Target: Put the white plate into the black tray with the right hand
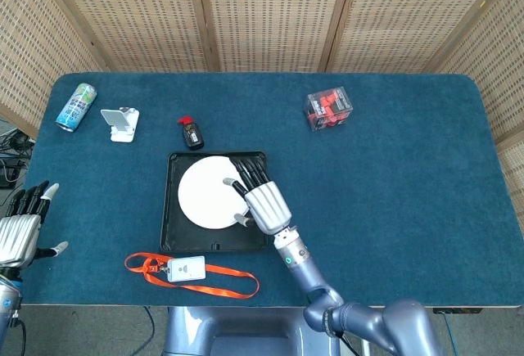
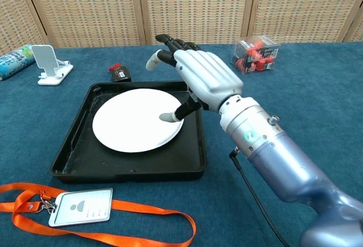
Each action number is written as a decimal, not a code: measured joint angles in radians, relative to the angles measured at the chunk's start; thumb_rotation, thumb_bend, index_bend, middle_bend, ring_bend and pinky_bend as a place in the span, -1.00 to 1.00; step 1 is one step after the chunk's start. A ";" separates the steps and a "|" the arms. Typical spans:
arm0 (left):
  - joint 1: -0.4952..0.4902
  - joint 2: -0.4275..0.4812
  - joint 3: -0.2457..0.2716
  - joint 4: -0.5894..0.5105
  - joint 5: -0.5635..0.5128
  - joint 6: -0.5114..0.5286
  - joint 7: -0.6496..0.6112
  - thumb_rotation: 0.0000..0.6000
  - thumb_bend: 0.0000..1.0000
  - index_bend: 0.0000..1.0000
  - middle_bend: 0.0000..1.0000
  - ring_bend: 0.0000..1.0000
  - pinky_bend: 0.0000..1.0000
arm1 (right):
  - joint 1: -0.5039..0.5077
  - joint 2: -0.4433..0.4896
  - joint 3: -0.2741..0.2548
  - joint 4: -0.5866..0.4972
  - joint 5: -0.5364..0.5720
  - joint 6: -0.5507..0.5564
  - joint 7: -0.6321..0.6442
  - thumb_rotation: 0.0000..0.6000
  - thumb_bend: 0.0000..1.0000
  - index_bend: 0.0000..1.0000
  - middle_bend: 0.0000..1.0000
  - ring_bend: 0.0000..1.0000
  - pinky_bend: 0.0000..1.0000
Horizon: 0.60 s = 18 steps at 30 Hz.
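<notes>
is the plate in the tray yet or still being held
Done: the white plate lies flat inside the black tray. In hand: nothing; the right hand hovers over the plate's edge with fingers spread. Left: only drawing the arm away. The left hand idles at the table edge.

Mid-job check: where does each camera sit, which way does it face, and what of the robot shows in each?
Head view: high above, looking steeply down on the table; shows the right robot hand and forearm, and the left robot hand at the frame edge.
Chest view: low at the table's near edge, facing forward; shows only the right robot hand and forearm.
Shared: white plate lying in the black tray.
</notes>
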 measured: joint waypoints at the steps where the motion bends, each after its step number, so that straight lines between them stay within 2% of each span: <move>1: 0.001 0.000 0.000 -0.001 0.001 0.002 0.001 1.00 -1.00 -1.00 -1.00 -1.00 -1.00 | -0.014 0.008 -0.005 -0.021 0.002 0.007 -0.011 1.00 -0.97 -0.41 -1.00 -1.00 -0.91; 10: 0.009 0.005 0.001 -0.014 0.016 0.031 0.008 1.00 -1.00 -1.00 -1.00 -1.00 -1.00 | -0.139 0.104 -0.064 -0.178 0.003 0.085 -0.099 1.00 -0.97 -0.45 -1.00 -1.00 -0.93; 14: 0.013 0.008 0.007 -0.024 0.032 0.044 0.016 1.00 -1.00 -1.00 -1.00 -1.00 -1.00 | -0.194 0.186 -0.097 -0.245 -0.001 0.111 -0.125 1.00 -0.97 -0.52 -1.00 -1.00 -0.99; 18: 0.016 0.009 0.011 -0.034 0.044 0.055 0.031 1.00 -1.00 -1.00 -1.00 -1.00 -1.00 | -0.250 0.303 -0.138 -0.314 -0.002 0.126 -0.152 1.00 -0.97 -0.70 -1.00 -1.00 -1.00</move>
